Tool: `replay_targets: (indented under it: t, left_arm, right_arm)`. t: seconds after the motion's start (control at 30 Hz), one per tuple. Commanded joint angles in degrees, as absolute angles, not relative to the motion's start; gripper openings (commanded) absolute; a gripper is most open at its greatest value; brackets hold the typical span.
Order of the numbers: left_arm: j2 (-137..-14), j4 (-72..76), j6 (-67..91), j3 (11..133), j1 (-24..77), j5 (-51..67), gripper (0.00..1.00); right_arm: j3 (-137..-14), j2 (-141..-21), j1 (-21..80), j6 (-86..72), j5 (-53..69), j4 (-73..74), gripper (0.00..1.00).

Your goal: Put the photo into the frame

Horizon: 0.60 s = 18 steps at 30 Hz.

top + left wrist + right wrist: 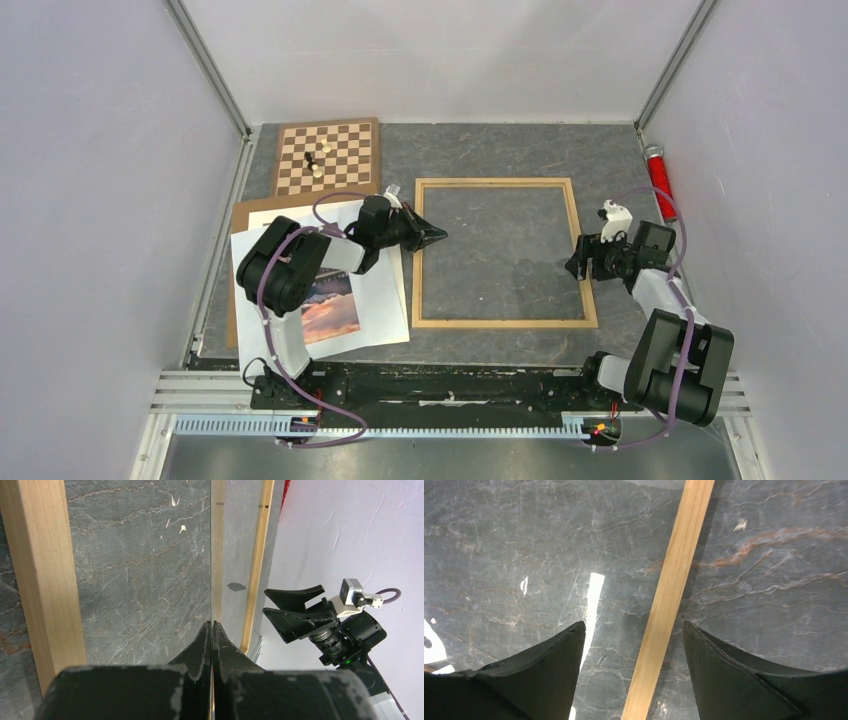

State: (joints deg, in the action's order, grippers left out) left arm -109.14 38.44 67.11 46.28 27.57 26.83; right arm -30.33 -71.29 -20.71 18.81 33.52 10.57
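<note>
The light wood frame (pixel 495 184) lies flat in the middle of the table, and its strips also show in the left wrist view (pixel 42 580). The photo (pixel 335 312), a sunset print, rests on white sheets at the left, partly under my left arm. My left gripper (pixel 440 236) reaches just inside the frame's left strip. Its fingers (pixel 211 622) are shut on a thin clear pane (pixel 230 540), seen edge-on and mirroring the far strip. My right gripper (pixel 575 265) hovers open over the frame's right strip (pixel 669 595), one finger on each side (pixel 634 630).
White sheets (pixel 385 290) lie on a brown backing board (pixel 240 215) at the left. A chessboard (pixel 345 150) with a few pieces sits at the back left. A red cylinder (pixel 660 180) lies by the right wall.
</note>
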Motion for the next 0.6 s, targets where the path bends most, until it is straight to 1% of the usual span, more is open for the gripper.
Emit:
replay_targets:
  t: [0.0,0.2,0.4,0.57]
  left_arm:
    - [-109.48,37.99,64.09,48.25,28.21,26.98,0.02]
    - [-109.39,37.54,63.72,48.38,28.23,26.93,0.02]
    - [-109.63,36.95,63.36,48.52,28.29,26.83,0.02]
    - [-109.70,36.44,63.10,48.69,28.32,26.81,0.02]
  right_arm:
    - [-34.42,-70.15,-20.06,18.79,30.76,9.19,0.75]
    - [-38.02,-71.14,-17.02,19.16,29.95,8.91,0.75]
    - [-42.74,-75.24,-9.40,18.56,27.95,7.19,0.75]
    - [-47.38,-80.53,-0.53,18.35,25.86,5.59,0.74]
